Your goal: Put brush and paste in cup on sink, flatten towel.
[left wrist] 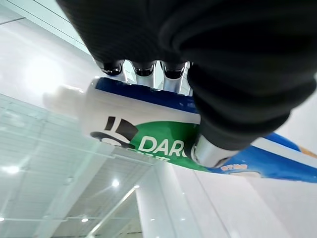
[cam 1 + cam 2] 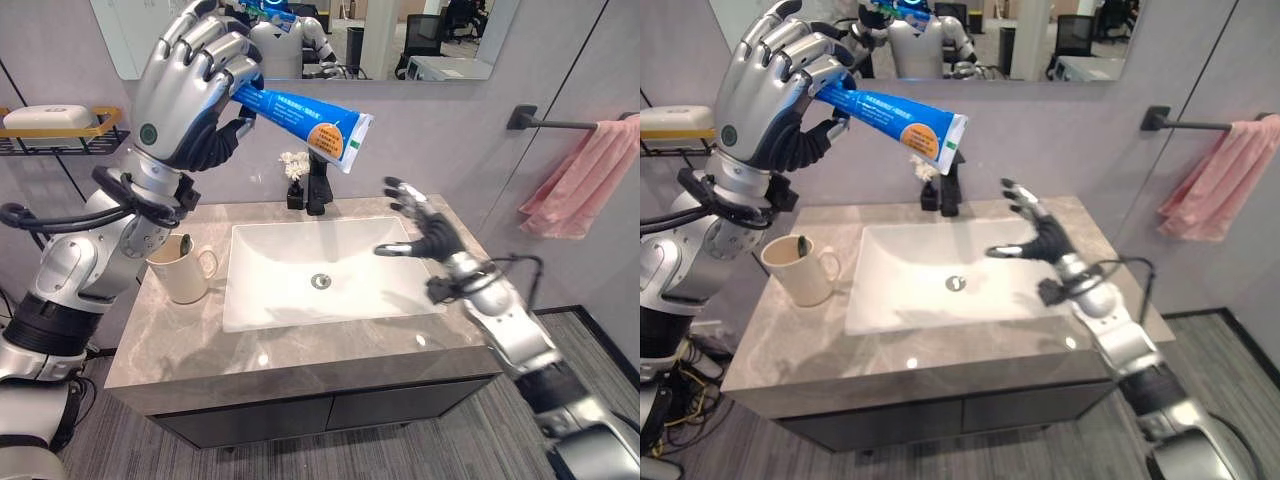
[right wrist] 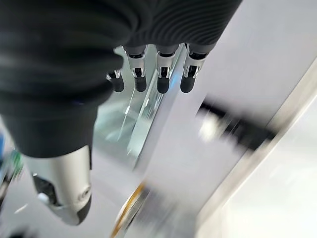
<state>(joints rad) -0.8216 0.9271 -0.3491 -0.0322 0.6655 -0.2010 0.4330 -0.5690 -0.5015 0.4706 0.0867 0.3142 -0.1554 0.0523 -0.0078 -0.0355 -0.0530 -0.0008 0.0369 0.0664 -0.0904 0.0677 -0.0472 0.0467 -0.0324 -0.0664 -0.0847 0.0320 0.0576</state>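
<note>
My left hand (image 2: pixel 190 95) is raised high above the counter's left side, shut on a blue toothpaste tube (image 2: pixel 305 120) that slants down to the right; the tube (image 1: pixel 148 134) lies across my fingers in the left wrist view. Below it a cream cup (image 2: pixel 183 268) stands on the grey counter left of the basin, with a dark brush end (image 2: pixel 186 243) showing inside. My right hand (image 2: pixel 425 232) hovers open over the basin's right side, holding nothing. A pink towel (image 2: pixel 583 180) hangs bunched on the wall bar at the right.
The white basin (image 2: pixel 330 270) is set in the grey counter (image 2: pixel 300 360), with a black tap (image 2: pixel 318 185) and a small white flower behind it. A wire shelf with a soap dish (image 2: pixel 50 120) sits on the left wall. A mirror hangs above.
</note>
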